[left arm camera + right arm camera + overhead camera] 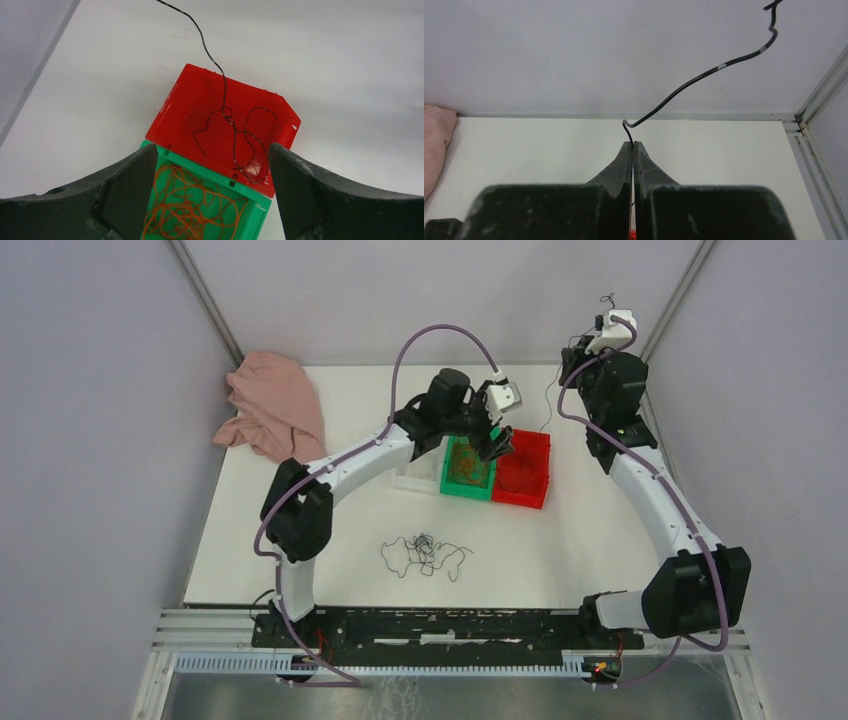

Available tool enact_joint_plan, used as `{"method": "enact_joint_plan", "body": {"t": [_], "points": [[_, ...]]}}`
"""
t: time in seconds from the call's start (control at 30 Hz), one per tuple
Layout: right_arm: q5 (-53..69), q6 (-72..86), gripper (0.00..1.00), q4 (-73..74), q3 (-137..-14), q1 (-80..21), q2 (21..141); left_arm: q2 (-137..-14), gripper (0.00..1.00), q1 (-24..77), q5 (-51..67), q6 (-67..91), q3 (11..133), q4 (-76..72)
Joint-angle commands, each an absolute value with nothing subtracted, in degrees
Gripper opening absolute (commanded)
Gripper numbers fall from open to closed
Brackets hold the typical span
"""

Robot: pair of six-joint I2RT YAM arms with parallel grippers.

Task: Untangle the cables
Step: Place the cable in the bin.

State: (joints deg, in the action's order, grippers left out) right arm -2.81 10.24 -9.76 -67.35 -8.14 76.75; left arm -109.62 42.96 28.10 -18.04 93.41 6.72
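A loose tangle of thin dark cables [425, 555] lies on the white table near the front. My left gripper [212, 150] hangs open above a green bin [260, 205] that holds curly orange cable [185, 205], with nothing between its fingers. Beside it, a red bin [180, 115] holds coils of a black cable [235, 130] with pale bands. That cable rises out of the bin toward the back. My right gripper [632, 143], raised high at the back right, is shut on this black cable [684, 86], whose free end curls up past the tips.
A pink cloth [270, 405] lies crumpled at the back left corner. A clear bin [412, 476] sits left of the green bin [468, 468] and red bin [523, 470]. Grey walls enclose the table on three sides, and a black rail [440, 625] runs along the near edge.
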Motion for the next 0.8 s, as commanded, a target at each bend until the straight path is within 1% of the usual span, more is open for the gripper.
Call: {"method": "enact_joint_plan", "body": {"t": [0.0,0.13,0.43,0.53,0.77], "points": [[-0.8,9.1,0.0,-14.4,-69.4,-7.7,78.0,-114.0,0.89,44.9,30.2,-23.5,98.6,4.2],[0.1,9.1,0.0,-16.1,-67.8,-7.6,78.9,-119.7,0.88,45.4,30.8,-24.7,103.9,6.0],[2.0,7.9,0.0,-17.1,-65.8,-6.5,77.9,-129.5,0.81,45.9,27.4,-25.0,111.2,5.0],[3.1,8.3,0.0,-17.3,-64.4,-5.9,76.5,-131.9,0.78,45.7,25.3,-24.5,113.4,3.9],[6.6,11.7,0.0,-16.9,-58.2,-4.7,68.9,-137.9,0.7,44.4,27.8,-23.0,119.0,4.5]]}}
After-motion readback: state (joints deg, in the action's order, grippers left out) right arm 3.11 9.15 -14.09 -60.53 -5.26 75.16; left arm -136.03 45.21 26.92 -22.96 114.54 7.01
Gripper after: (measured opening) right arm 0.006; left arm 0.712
